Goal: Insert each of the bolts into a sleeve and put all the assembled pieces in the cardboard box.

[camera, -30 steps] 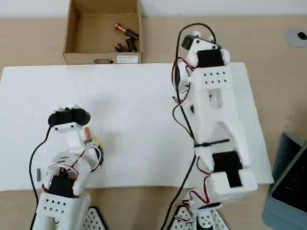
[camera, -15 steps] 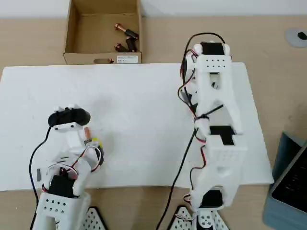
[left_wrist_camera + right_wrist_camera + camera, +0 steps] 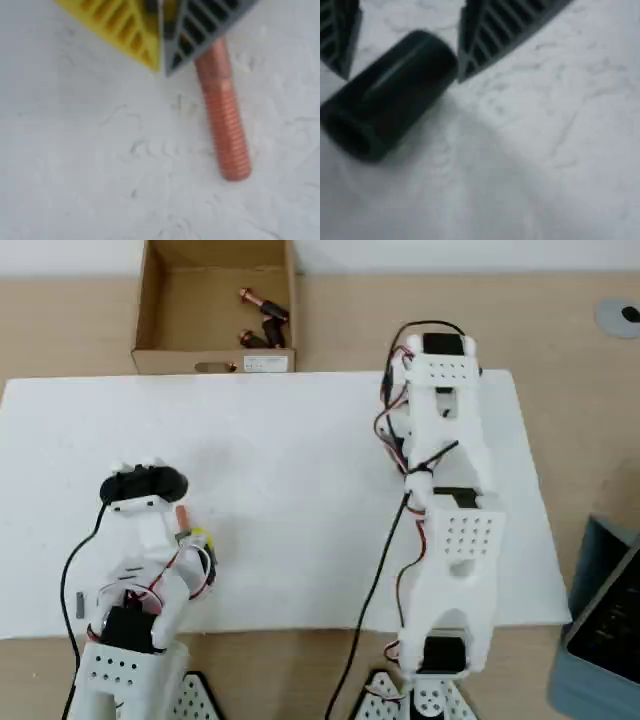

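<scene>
Fingers (image 3: 500, 30) of the right gripper (image 3: 402, 75) are straddling the sleeve (image 3: 390, 95) unclenched — seemingly to grasp it — while the left gripper (image 3: 161, 67) is clenched beside its bolt (image 3: 222, 120)

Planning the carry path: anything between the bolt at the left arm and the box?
Nothing. In the high view the stretch from the bolt to the box is bare white mat.

Right arm (image 3: 450, 470) blocks mat's (image 3: 280, 490) right; middle passable to cardboard box (image 3: 215, 362).
</scene>
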### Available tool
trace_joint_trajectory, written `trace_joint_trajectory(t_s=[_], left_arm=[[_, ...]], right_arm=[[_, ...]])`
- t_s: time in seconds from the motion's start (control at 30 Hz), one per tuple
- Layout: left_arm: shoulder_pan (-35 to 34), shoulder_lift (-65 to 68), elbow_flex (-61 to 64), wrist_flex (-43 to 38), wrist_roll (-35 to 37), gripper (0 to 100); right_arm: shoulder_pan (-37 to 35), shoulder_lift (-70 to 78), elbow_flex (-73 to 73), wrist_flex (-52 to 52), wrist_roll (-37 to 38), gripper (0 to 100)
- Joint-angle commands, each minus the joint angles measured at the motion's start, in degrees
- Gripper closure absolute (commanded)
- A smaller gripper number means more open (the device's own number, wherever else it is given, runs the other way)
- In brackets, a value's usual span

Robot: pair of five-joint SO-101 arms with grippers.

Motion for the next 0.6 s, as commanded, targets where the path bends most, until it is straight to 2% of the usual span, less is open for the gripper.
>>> trace_joint_trajectory(t_s=[0.0,0.23,0.4,0.57], left_arm=[[0.09,-0.48,-0.53,-0.70,0.00,100],[0.09,-0.48,-0.53,-0.70,0.00,100],[0.09,-0.48,-0.53,-0.70,0.00,100],[0.09,-0.48,-0.53,-0.70,0.00,100]], right_arm=[[1.71,1.19,-4.18,-0.09,-0.18,84.1],[1.45,3.91,-4.88,-0.09,-0.18,84.3],[1.36,4.44,-4.97,-0.18,-0.18,96.5],[1.27,4.09,-5.05,0.00,0.00,98.9]])
